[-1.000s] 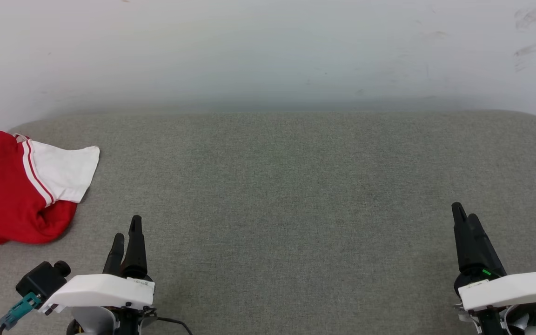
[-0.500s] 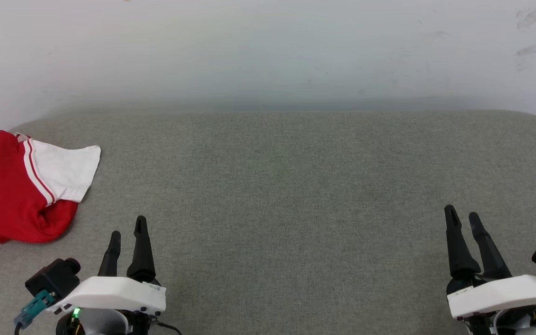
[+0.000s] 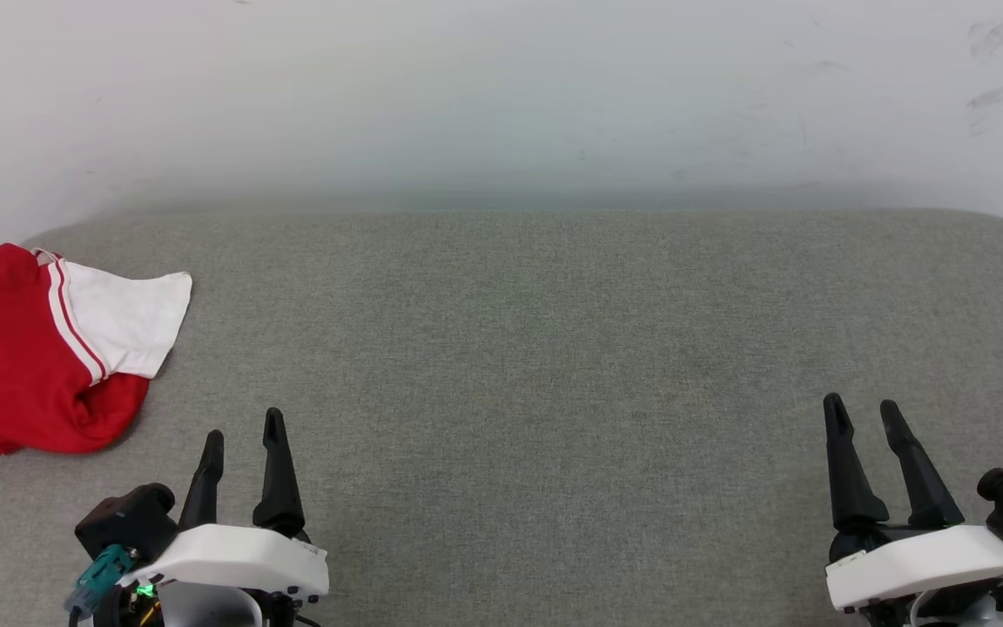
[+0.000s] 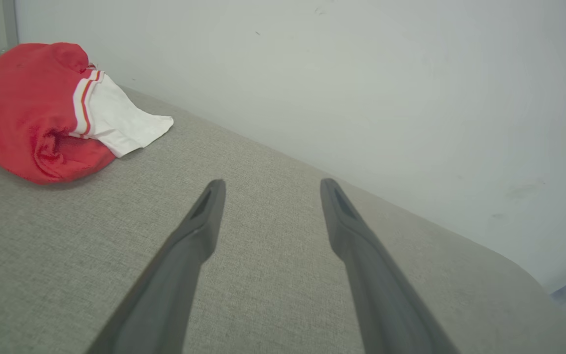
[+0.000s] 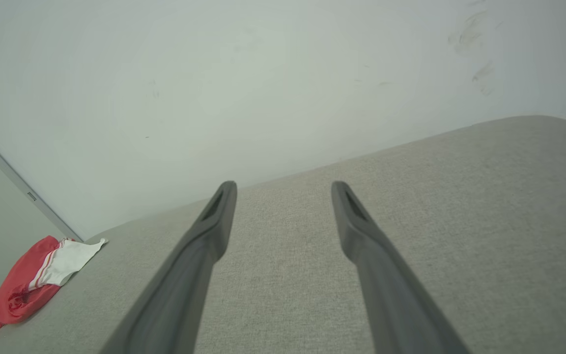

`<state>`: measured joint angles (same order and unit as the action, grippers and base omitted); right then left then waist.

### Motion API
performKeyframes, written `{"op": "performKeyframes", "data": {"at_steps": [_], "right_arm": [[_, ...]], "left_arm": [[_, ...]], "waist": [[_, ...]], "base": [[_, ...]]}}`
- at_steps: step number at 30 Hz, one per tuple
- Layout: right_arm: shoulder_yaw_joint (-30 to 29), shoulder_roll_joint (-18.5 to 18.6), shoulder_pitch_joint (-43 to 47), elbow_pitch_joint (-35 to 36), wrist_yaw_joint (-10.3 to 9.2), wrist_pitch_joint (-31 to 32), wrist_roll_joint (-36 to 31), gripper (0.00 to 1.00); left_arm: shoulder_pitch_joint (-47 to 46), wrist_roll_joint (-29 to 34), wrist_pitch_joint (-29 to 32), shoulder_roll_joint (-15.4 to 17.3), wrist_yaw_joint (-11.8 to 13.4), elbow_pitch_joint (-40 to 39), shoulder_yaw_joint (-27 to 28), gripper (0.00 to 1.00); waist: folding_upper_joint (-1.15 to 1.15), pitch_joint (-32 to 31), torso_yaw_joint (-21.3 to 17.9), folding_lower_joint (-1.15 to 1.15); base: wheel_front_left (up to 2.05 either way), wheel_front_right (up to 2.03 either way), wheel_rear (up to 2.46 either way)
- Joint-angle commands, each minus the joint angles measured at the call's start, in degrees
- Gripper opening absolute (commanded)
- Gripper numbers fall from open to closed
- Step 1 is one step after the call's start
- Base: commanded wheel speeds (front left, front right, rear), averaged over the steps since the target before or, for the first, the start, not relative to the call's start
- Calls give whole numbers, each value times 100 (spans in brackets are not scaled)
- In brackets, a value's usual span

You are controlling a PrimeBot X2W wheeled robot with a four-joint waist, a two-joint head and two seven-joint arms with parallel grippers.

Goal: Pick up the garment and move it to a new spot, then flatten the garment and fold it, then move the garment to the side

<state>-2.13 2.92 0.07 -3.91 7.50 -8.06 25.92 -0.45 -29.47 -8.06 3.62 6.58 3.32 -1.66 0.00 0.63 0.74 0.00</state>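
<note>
The garment (image 3: pixel 23 361) lies crumpled at the far left edge of the grey surface, red with a white sleeve and red-white striped trim; it also appears in the left wrist view (image 4: pixel 27 108) and small in the right wrist view (image 5: pixel 22 290). No print shows on it. My left gripper (image 3: pixel 243 424) hovers open at the lower left, to the right of and nearer than the garment, nothing between its fingers. My right gripper (image 3: pixel 861 409) stands open at the lower right, far from the garment. Both wrist views show spread fingers, left (image 4: pixel 268 187) and right (image 5: pixel 283 189).
A grey fabric-covered surface (image 3: pixel 519 348) with rounded far corners spans the view, backed by a pale wall (image 3: pixel 501 96). A vertical wall strip (image 5: pixel 17 182) stands beyond the garment's end.
Both grippers have drawn back toward the bottom edge and turned, so their fingers now show side by side. The garment lies unmoved; the whole view has shifted slightly.
</note>
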Motion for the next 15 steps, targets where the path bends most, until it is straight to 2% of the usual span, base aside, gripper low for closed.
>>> {"op": "performKeyframes", "data": {"at_steps": [1, 15], "right_arm": [[22, -3, -22, 81, 0, -63, -201, 100], [28, -4, 38, 157, -1, -262, -1060, 100]], "left_arm": [[-3, 201, -64, 61, 25, -95, -46, 100], [38, 1029, -260, 136, 143, -222, -267, 100]], "waist": [[0, -2, 1, 0], [0, 20, 13, 0]], "base": [[0, 0, 0], [0, 0, 0]]}}
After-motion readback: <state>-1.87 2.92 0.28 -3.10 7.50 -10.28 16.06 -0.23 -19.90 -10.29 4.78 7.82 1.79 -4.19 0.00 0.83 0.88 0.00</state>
